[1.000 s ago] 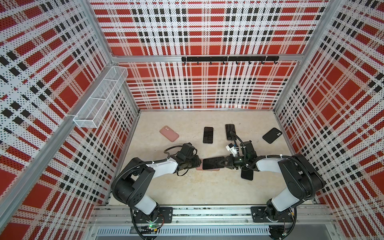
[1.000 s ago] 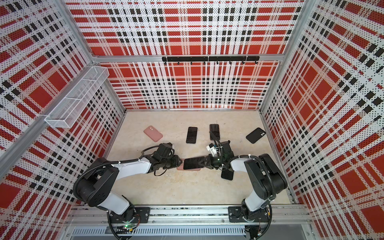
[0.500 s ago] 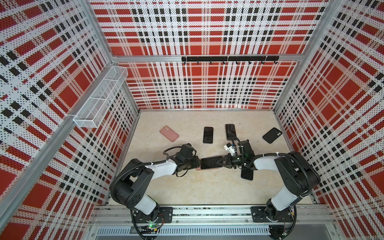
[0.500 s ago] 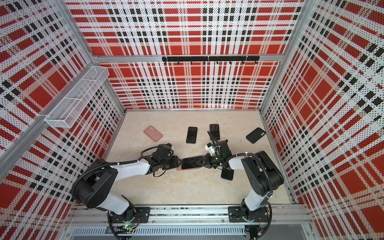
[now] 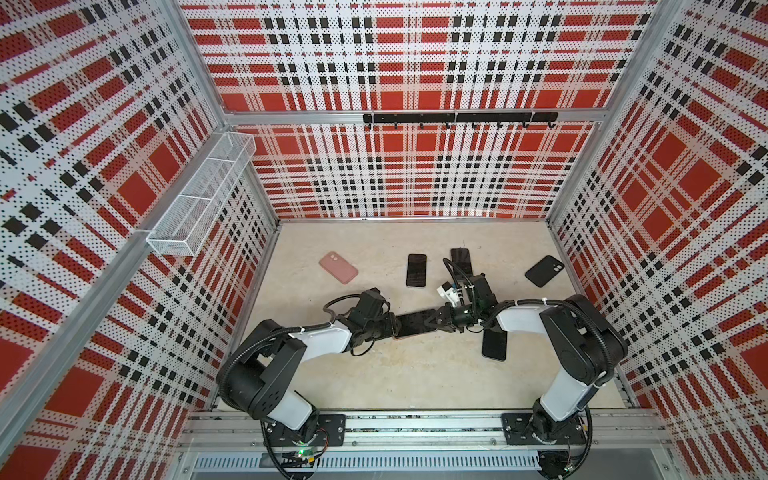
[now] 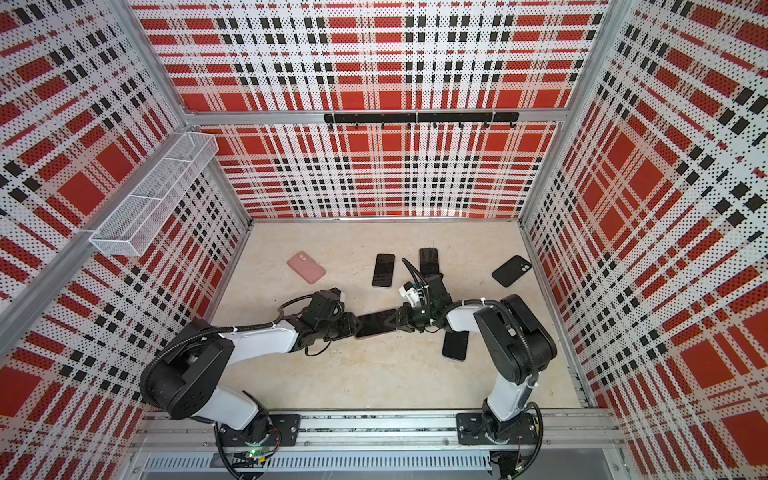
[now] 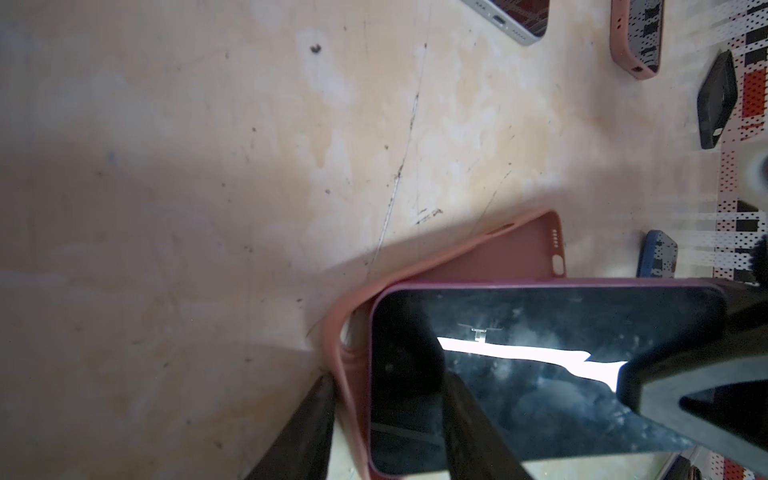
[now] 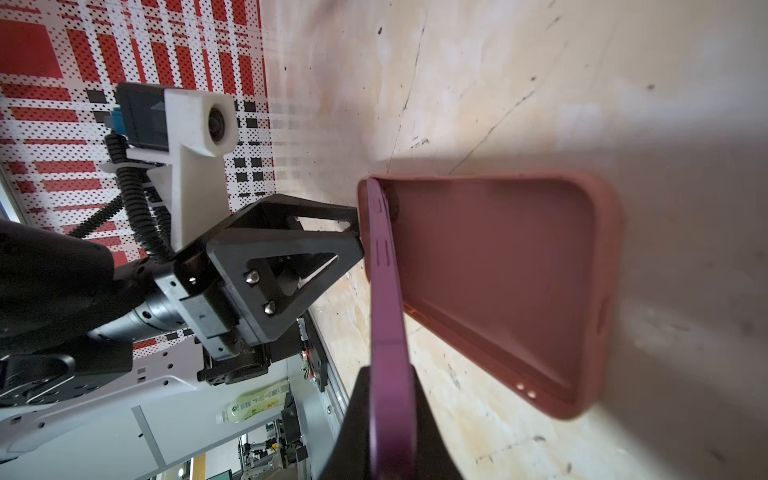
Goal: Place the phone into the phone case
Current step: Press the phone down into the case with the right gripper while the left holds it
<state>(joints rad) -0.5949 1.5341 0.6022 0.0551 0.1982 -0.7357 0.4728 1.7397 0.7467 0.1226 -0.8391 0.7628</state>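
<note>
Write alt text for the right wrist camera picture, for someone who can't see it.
The right gripper clamps a purple-edged phone, seen edge-on and tilted, with its far end tucked into one end of an open pink case lying on the beige table. The left gripper sits at that same end of the case.

Right hand (image 8: pixel 390 415) pinches purple phone (image 8: pixel 388 324) tilted over pink case (image 8: pixel 498 282).
</note>
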